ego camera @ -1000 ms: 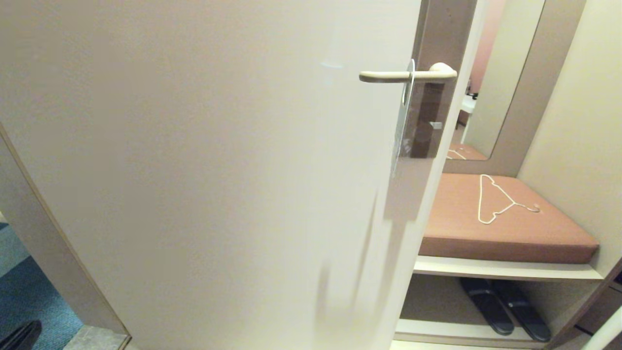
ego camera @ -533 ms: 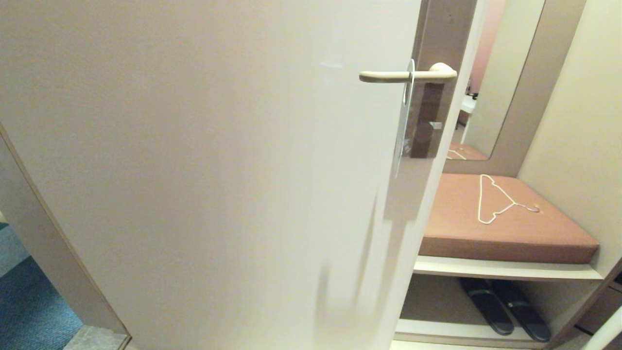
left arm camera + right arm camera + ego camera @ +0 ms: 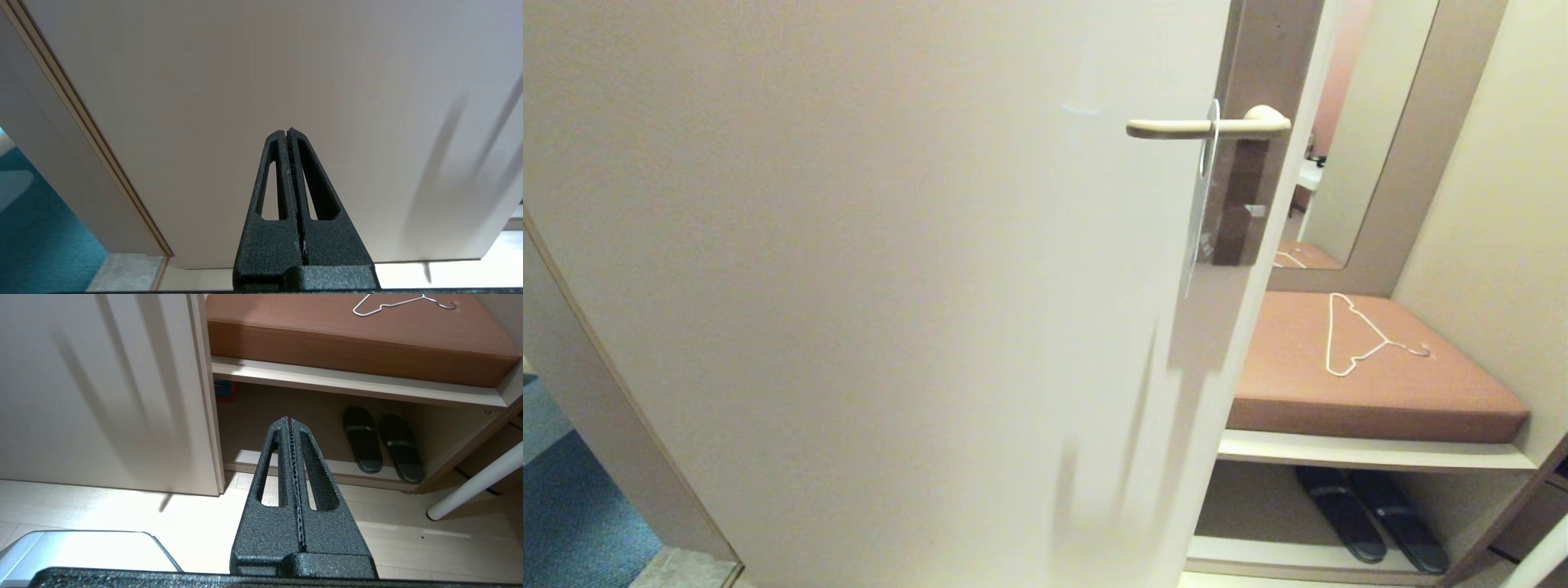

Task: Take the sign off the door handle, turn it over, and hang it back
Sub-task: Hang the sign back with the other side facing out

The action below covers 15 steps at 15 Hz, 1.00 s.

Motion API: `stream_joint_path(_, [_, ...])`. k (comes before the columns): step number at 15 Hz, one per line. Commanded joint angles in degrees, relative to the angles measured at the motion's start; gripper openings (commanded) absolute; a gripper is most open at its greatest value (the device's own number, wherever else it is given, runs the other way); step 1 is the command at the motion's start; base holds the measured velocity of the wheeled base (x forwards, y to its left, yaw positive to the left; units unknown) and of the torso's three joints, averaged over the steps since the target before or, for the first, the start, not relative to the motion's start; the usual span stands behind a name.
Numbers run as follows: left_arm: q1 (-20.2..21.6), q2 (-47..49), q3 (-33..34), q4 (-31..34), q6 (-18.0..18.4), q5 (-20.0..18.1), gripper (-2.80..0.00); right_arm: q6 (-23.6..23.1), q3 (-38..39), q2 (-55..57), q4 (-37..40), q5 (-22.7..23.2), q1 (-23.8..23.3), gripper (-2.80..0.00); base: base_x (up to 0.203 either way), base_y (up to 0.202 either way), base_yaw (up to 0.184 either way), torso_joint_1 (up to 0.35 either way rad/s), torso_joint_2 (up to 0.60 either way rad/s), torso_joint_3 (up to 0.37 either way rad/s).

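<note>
Down low and nearest, the left gripper (image 3: pixel 288 131) sits with its two black fingers (image 3: pixel 273 179) pressed flat together, nothing between them, pointing at the lower face of the pale door (image 3: pixel 866 269). It shows only in its own wrist view, with a strip of teal carpet (image 3: pixel 36 228) off to one side of the door frame. The right gripper (image 3: pixel 289 419) is likewise clamped closed and empty, low over the light floor (image 3: pixel 122 514) by the door's free edge, aimed toward the open shelf where a pair of dark slippers (image 3: pixel 382 445) lies side by side. Neither arm appears in the head view.

Moving out, the door fills most of the head view, standing ajar, with faint streaky shadows low on its right part. Up near its right edge is the door handle (image 3: pixel 1205 126), a slim cream lever lying level, its rounded pivot end to the right on a brownish-grey plate (image 3: pixel 1241 196). The sign (image 3: pixel 1199 212) hangs on that lever by its top hole, dangling straight down and seen almost edge-on, so its wording cannot be read.

Farther off to the right, past the door, a brown cushion (image 3: pixel 1372 384) tops a bench, and a thin white wire hanger (image 3: pixel 1356 335) lies flat on it. Behind it, a tall mirror (image 3: pixel 1372 122) leans up the far wall.
</note>
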Motion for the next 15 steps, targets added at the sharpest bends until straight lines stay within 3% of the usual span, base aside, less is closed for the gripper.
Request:
stream_joint_path(1, [0.0, 0.0, 0.0, -0.1, -0.9, 0.2, -2.80, 0.0, 0.0, 0.1, 0.0, 0.0, 0.0, -2.80, 0.000, 0.000, 0.000, 0.000, 0.00, 0.000])
stream_joint_path(7, [0.0, 0.0, 0.0, -0.4, -6.2, 0.8, -2.80, -0.3, 0.0, 0.1, 0.0, 0.1, 0.0, -2.80, 0.000, 0.000, 0.000, 0.000, 0.00, 0.000])
stream_joint_path(11, [0.0, 0.0, 0.0, -0.4, -6.2, 0.8, -2.80, 4.1, 0.0, 0.1, -1.0, -0.6, 0.0, -2.80, 0.000, 0.000, 0.000, 0.000, 0.00, 0.000])
stream_joint_path(15, [0.0, 0.0, 0.0, -0.4, -6.2, 0.8, -2.80, 3.9, -0.1, -1.6, -0.2, -0.6, 3.0, -2.80, 0.000, 0.000, 0.000, 0.000, 0.00, 0.000])
